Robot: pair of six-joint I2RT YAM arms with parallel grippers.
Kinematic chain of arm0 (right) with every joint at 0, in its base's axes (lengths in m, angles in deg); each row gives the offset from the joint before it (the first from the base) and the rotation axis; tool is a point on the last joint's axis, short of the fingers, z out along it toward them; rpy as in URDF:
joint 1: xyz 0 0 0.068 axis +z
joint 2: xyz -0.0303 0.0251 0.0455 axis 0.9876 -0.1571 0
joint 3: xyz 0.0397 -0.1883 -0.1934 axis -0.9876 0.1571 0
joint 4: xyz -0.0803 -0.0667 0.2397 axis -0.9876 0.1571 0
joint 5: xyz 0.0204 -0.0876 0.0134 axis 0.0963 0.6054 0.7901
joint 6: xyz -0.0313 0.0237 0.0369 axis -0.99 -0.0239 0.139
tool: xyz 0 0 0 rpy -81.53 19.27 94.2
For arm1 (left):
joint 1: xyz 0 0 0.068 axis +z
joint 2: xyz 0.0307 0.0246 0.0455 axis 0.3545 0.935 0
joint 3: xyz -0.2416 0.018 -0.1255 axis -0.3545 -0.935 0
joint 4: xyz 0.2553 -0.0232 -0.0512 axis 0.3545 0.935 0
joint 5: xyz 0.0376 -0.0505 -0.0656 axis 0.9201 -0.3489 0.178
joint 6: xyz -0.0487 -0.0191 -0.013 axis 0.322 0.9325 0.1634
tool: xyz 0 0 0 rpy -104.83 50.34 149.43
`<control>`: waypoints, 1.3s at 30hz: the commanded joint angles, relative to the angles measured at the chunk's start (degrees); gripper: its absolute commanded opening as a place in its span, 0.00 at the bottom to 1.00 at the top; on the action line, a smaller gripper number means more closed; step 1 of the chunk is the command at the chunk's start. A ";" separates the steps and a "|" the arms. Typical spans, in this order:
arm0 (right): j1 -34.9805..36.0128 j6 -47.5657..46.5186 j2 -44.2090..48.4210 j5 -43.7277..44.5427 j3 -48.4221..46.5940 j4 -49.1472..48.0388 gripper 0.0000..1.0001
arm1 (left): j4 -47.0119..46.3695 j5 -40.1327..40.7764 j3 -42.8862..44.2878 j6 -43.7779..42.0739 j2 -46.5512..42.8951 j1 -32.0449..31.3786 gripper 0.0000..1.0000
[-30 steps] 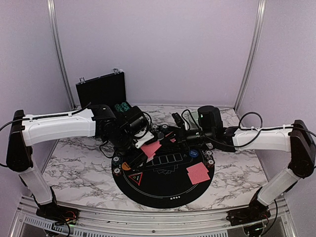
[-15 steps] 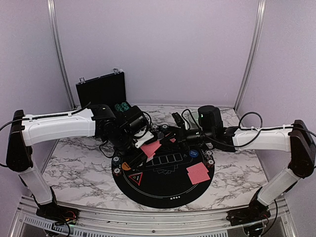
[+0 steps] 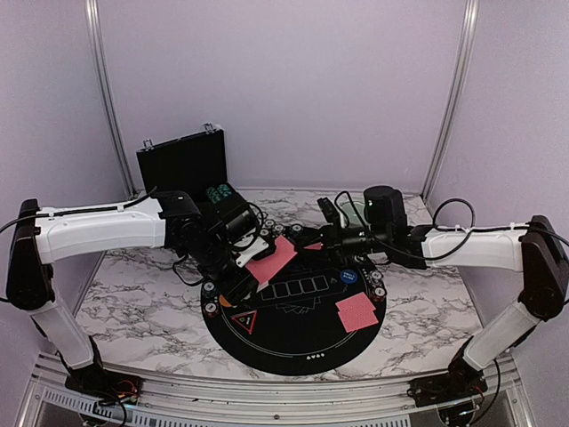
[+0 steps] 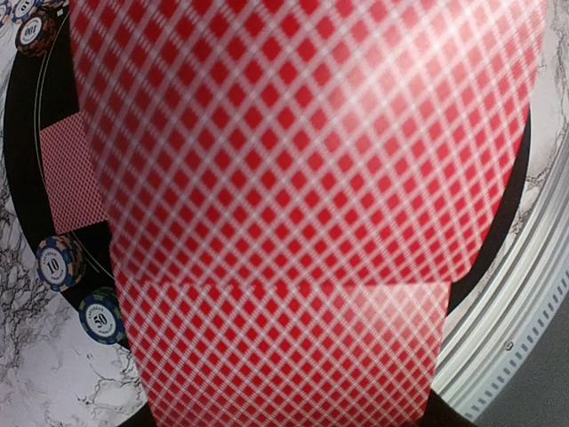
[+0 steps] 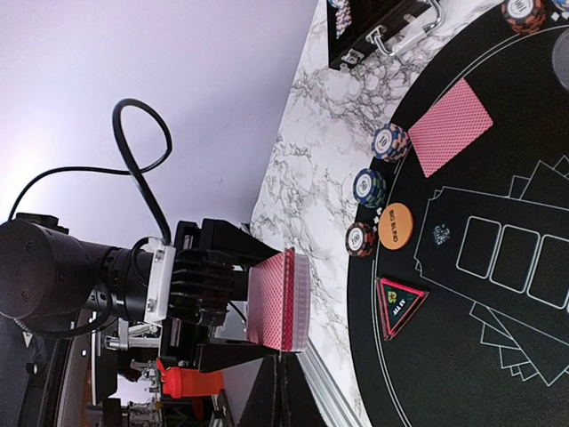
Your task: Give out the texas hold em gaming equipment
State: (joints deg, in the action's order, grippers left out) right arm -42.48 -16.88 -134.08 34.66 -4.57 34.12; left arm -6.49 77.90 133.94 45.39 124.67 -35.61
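Note:
My left gripper (image 3: 245, 261) is shut on a deck of pinkish-red-backed cards (image 3: 272, 257) and holds it tilted above the far left of the round black mat (image 3: 293, 342). That deck (image 4: 302, 178) fills the left wrist view and hides the fingers. My right gripper (image 3: 326, 234) is shut and empty over the mat's far edge. Two overlapping cards lie at the mat's right, and another (image 5: 450, 127) lies by the chips. Chip stacks (image 5: 369, 187) line the left rim. An orange disc (image 5: 396, 226) and a blue disc (image 3: 348, 277) lie on the mat.
An open black case (image 3: 182, 160) with green chips (image 3: 220, 191) stands at the back left. A triangular all-in marker (image 3: 244, 318) lies at the mat's near left. More chips (image 3: 378, 285) sit on the right rim. Marble table (image 3: 133, 294) surrounds the mat.
My left gripper has moved slightly to the left. My right gripper has drawn back slightly toward the far edge.

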 commanded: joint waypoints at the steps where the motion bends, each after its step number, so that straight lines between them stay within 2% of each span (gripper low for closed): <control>1: -1.00 0.10 1.25 -1.00 -0.09 -1.85 0.00 | -1.88 -0.61 -1.25 0.60 -3.07 1.19 0.50; 27: -5.16 3.55 0.56 -2.93 2.19 -7.49 0.00 | -3.91 -1.43 -5.83 0.90 -5.53 4.10 0.50; 39: -6.33 3.81 -9.65 -2.06 0.50 -13.51 0.00 | -3.86 -0.98 -7.11 1.00 -7.96 5.29 0.50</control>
State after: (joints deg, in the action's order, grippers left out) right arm -48.32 -13.43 -139.63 32.21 -1.78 24.59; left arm -9.37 77.26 127.30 46.05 119.73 -30.98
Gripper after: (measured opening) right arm 0.004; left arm 0.654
